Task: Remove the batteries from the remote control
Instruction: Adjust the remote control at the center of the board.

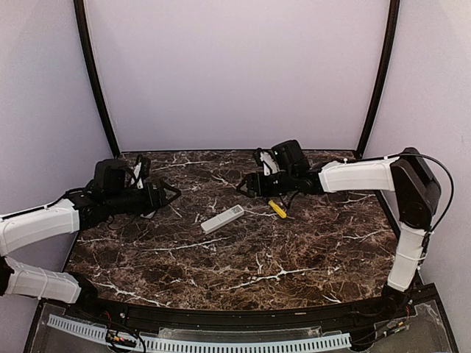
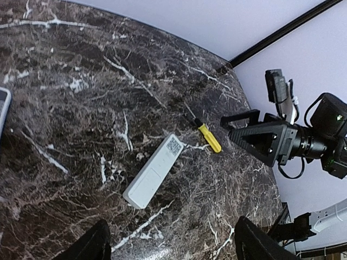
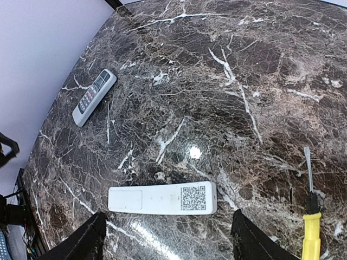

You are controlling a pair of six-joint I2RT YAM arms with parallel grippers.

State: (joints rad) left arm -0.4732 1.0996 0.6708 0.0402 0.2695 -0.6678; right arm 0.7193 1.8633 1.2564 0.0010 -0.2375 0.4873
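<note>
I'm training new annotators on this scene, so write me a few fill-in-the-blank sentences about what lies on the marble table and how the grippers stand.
1. The white slab-shaped plastic remote control lies with its ____ code facing up.
2. The slim metal-tipped screwdriver beside it has a ____ handle.
3. The left gripper and the right gripper both stand ____, holding nothing.
4. The grey oblong remote lies with its buttons facing ____.

Missing words: QR; yellow; open; up.

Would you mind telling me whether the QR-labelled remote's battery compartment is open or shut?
Shut. The remote lies back up with its QR label showing, and its cover panel sits flush in place with no gap.
</note>
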